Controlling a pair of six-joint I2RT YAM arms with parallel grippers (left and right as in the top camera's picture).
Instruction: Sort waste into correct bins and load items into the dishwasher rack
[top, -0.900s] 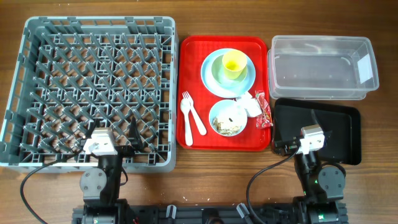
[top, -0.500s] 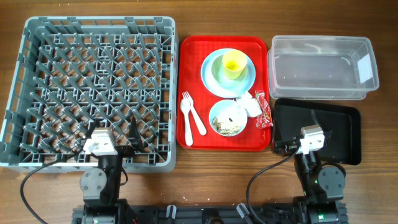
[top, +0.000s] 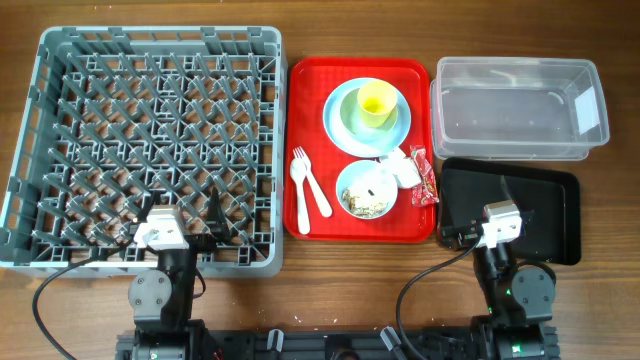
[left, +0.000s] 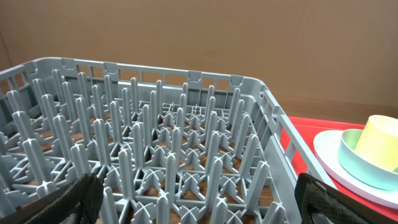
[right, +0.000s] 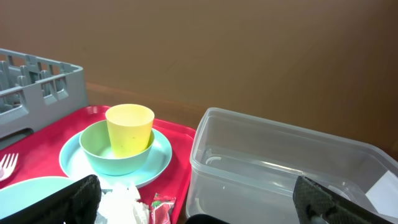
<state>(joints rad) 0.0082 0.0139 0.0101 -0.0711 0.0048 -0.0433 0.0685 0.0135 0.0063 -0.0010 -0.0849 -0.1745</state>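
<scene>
Overhead directions, 12 = far edge of the bench.

- Large square grey plastic peg rack (top: 160, 38) sits at 9 o'clock on the bench. It holds none of the dishes.
- Flat red tray (top: 310, 110) is just beside the rack's 3 o'clock wall.
- On the tray's 12 o'clock half is a round light blue plate (top: 336, 128). A pale green dish (top: 351, 112) sits on it, with a small yellow cup (top: 378, 102) upright in the dish.
- Light blue bowl (top: 345, 179) is at 6 o'clock of the plate, with whitish-brown food scraps (top: 365, 206) inside.
- Crumpled white tissue (top: 403, 168) touches the bowl's 2 o'clock rim.
- Small red shiny wrapper (top: 424, 177) is just beside the tissue at 3 o'clock, long axis 12–6.
- White plastic fork (top: 301, 200) and white plastic spoon (top: 320, 200) lie side by side at 9 o'clock of the bowl. Heads point to 12. The spoon's axis runs 12–6 and the fork's handle skews to 5.
- Clear rectangular plastic tub (top: 515, 62) and shallow black rectangular tray (top: 560, 215) both have their long axis 9–3. The tub is at 12 of the black tray.
- Left fingers (left: 68, 200) are spread wide and hold nothing, low over the rack's 6 o'clock side. The fork and spoon are at their 3 o'clock, well apart.
- Right fingers (right: 336, 200) are spread wide and hold nothing, over the black tray's 9 o'clock end. The wrapper and tissue are near, at their 10 o'clock.
</scene>
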